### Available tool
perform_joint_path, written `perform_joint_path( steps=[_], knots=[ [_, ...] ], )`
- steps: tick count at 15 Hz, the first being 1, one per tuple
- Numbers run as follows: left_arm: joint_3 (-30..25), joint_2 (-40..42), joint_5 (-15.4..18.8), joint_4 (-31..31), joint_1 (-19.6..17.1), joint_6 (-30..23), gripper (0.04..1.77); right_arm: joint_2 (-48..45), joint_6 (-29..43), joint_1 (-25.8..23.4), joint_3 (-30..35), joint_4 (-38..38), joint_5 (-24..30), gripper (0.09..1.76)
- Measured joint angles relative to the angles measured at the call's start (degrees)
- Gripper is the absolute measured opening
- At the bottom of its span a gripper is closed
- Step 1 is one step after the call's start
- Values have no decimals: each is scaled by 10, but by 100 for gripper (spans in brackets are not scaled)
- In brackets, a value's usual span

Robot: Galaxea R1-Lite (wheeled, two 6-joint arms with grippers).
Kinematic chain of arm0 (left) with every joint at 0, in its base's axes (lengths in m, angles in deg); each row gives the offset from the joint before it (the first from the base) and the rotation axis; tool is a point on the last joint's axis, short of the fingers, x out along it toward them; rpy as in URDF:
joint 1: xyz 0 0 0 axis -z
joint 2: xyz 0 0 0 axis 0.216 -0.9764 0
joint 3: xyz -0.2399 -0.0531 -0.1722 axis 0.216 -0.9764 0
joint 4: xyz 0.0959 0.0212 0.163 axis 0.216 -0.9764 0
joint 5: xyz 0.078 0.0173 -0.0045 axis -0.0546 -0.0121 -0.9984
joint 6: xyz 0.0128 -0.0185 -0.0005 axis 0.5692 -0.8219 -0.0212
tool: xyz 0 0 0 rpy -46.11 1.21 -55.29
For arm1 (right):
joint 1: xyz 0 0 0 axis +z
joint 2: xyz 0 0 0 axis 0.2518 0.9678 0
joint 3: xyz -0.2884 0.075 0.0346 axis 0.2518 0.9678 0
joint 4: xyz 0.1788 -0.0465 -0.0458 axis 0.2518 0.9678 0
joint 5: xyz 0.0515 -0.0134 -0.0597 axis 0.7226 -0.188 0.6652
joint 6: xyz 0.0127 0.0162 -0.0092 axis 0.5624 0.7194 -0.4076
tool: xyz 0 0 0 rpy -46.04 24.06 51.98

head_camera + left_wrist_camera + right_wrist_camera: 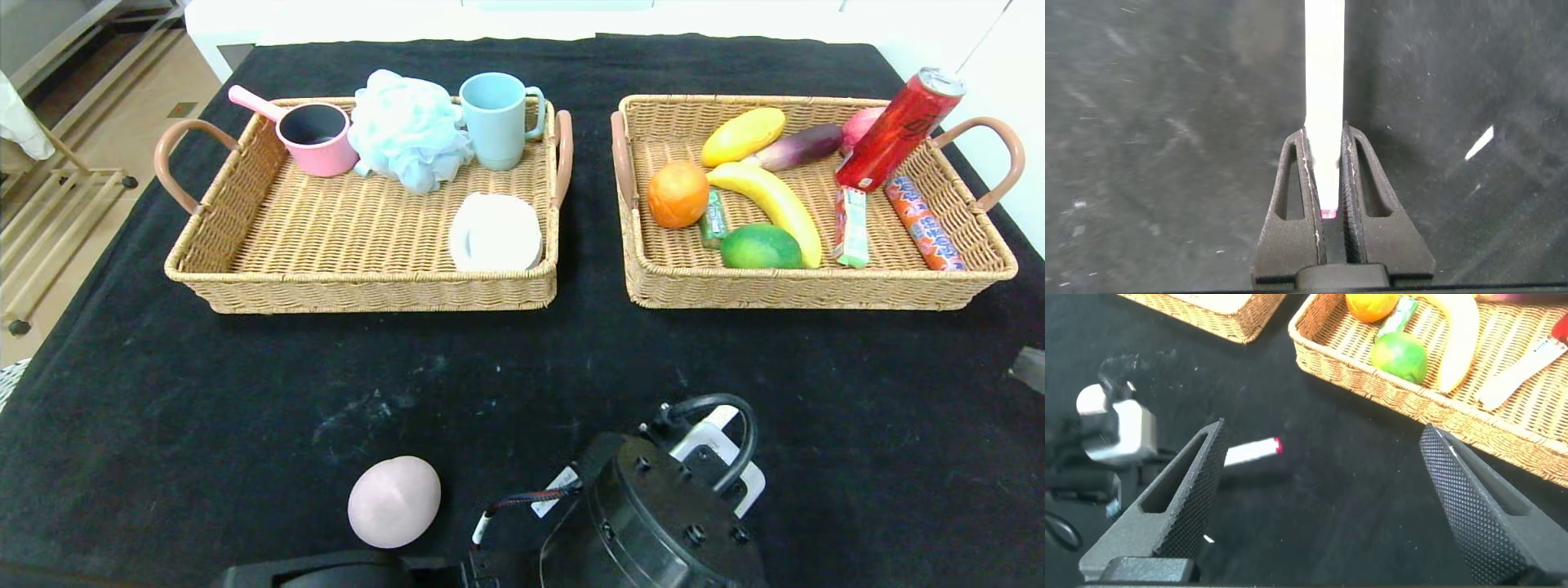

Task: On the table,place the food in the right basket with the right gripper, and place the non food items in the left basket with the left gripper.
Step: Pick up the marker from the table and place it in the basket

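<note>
The left gripper (1325, 163) is at the near edge of the table (245, 392), its jaws clenched on the white marker (1324, 90); the marker's pink end sits deep between the jaws and the white barrel extends out over the black cloth. The right gripper (1323, 474) hangs above the table with its jaws released wide and nothing between them; its wrist view shows the marker's pink tip (1278, 446) beyond its jaws. A pale pink egg-shaped lump (394, 501) lies on the cloth near the front edge, left of the arm housing.

Farther back, the left basket (359, 290) holds a white disc (495, 233) in its near right corner, with a pink pot (314, 137), a pale blue bath pouf (415, 129) and a blue mug (498, 119) along its far wall. The right basket (816, 290) holds an orange (678, 193), a green gum pack (715, 219), a banana (775, 204), a green fruit (761, 247) and a tilted red can (898, 129).
</note>
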Motion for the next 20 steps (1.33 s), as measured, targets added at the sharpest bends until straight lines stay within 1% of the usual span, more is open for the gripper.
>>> perform_joint_path(
  steps=[3, 11, 12, 15, 18, 20],
  knots=[
    [6, 19, -1, 1, -20, -3, 24, 10, 0, 0, 4, 1, 0, 171],
    [50, 77, -4, 1, -86, -12, 24, 35, -2, 3, 16, 1, -5, 171],
    [56, 83, -7, 2, -99, -13, 24, 38, -3, 2, 17, 0, -5, 171],
    [72, 101, -9, -4, -156, -11, 24, 45, -3, 2, 20, 0, -5, 171],
    [76, 118, -2, 0, -213, -11, 24, 48, -4, 3, 24, -1, -3, 171],
    [78, 127, 6, 1, -245, -12, 24, 49, -5, 10, 27, -1, -5, 171]
  ],
)
